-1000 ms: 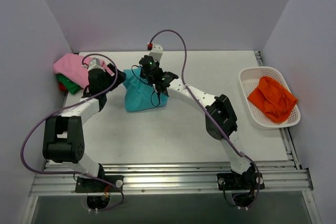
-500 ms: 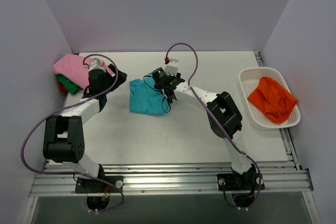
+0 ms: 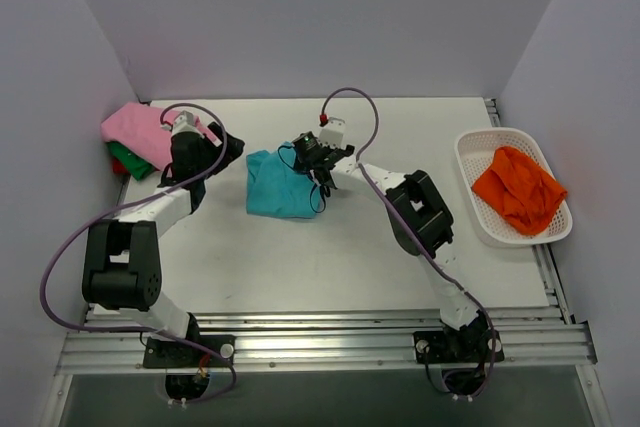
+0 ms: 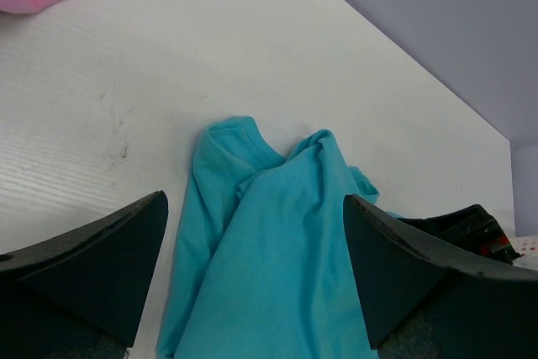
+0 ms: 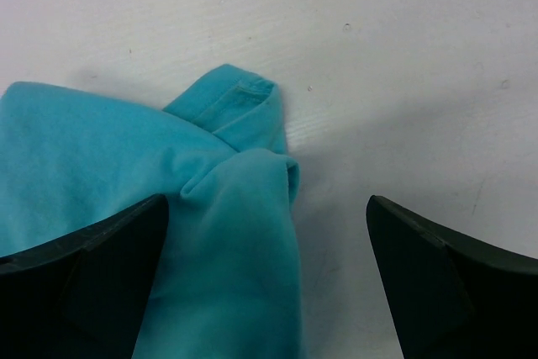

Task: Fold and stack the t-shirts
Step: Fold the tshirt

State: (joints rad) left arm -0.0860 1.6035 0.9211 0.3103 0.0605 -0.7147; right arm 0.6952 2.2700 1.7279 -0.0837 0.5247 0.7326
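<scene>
Since a second ago my right gripper (image 3: 308,157) has slid right and a little nearer, and its jaws have gone from pinched on cloth to wide apart. The teal t-shirt (image 3: 282,189), bunched up under that gripper a second ago, now lies flatter on the table (image 3: 400,127), a touch further right. My left gripper (image 3: 228,150) has barely shifted.

Both pairs of jaws stand apart and hold nothing. In the right wrist view, my fingers (image 5: 101,266) sit at either side, above the shirt's far right corner, where a hemmed fold sticks out onto bare table. In the left wrist view the teal shirt lies rumpled between and beyond my fingers, neckline toward the far side.

The teal shirt is left of the table's middle, between my two grippers. At the far left corner the pink t-shirt (image 3: 138,127) lies on top of the green t-shirt (image 3: 125,159), with a sliver of red t-shirt (image 3: 116,165) under that. At the right edge the orange t-shirt (image 3: 518,189) lies crumpled in the white basket (image 3: 470,147).
</scene>
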